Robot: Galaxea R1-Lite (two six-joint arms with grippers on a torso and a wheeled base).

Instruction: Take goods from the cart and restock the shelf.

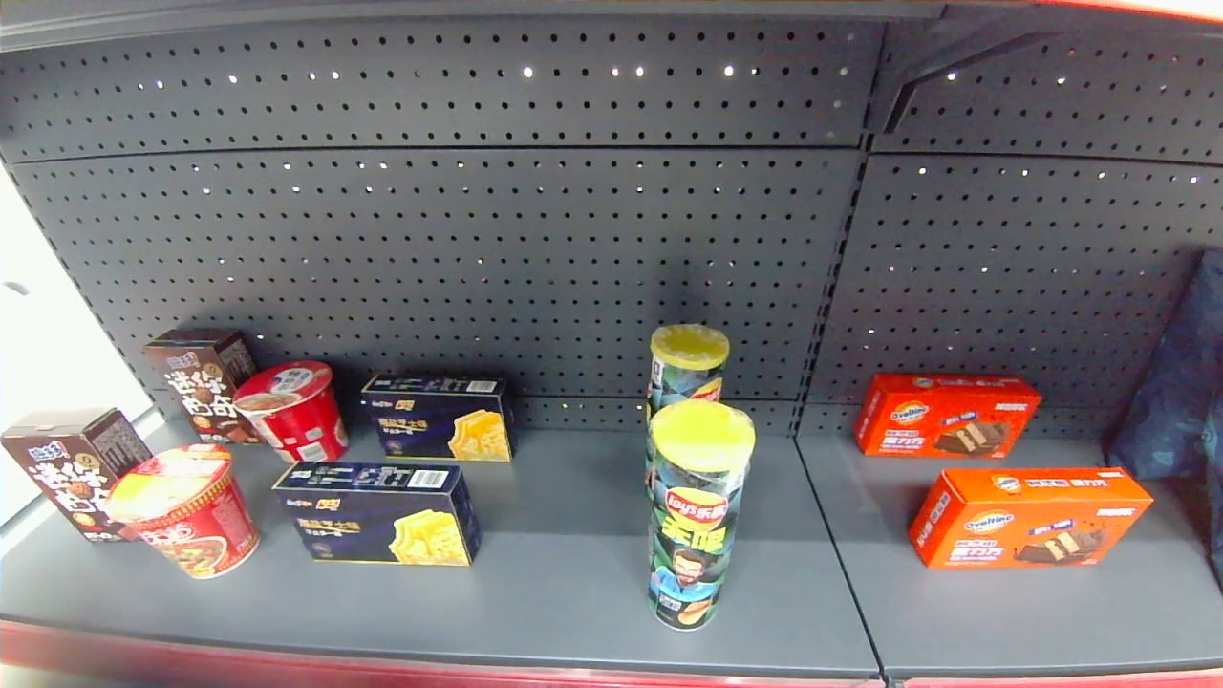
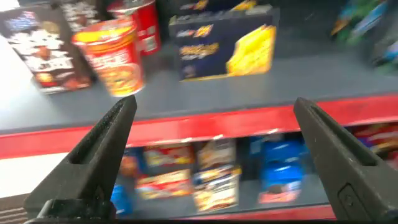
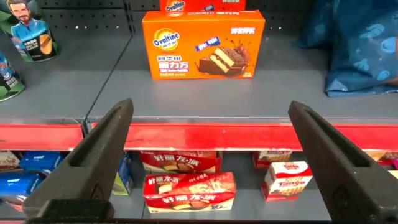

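The grey shelf (image 1: 573, 545) carries two yellow-lidded chip cans (image 1: 700, 516), two orange boxes (image 1: 1027, 516), two navy boxes (image 1: 382, 513), two red noodle cups (image 1: 186, 509) and two brown boxes (image 1: 72, 468). My left gripper (image 2: 214, 104) is open and holds nothing. It hangs just outside the shelf's red front edge (image 2: 205, 124), facing a noodle cup (image 2: 112, 56) and a navy box (image 2: 227, 46). My right gripper (image 3: 210, 107) is open and holds nothing, in front of the red edge (image 3: 211, 134) below an orange box (image 3: 202, 45).
A dark blue bag (image 1: 1180, 382) leans at the shelf's right end. Bare shelf lies between the navy boxes and the cans, and between the cans and the orange boxes. A lower shelf holds packaged snacks (image 3: 189, 190) under the red edge.
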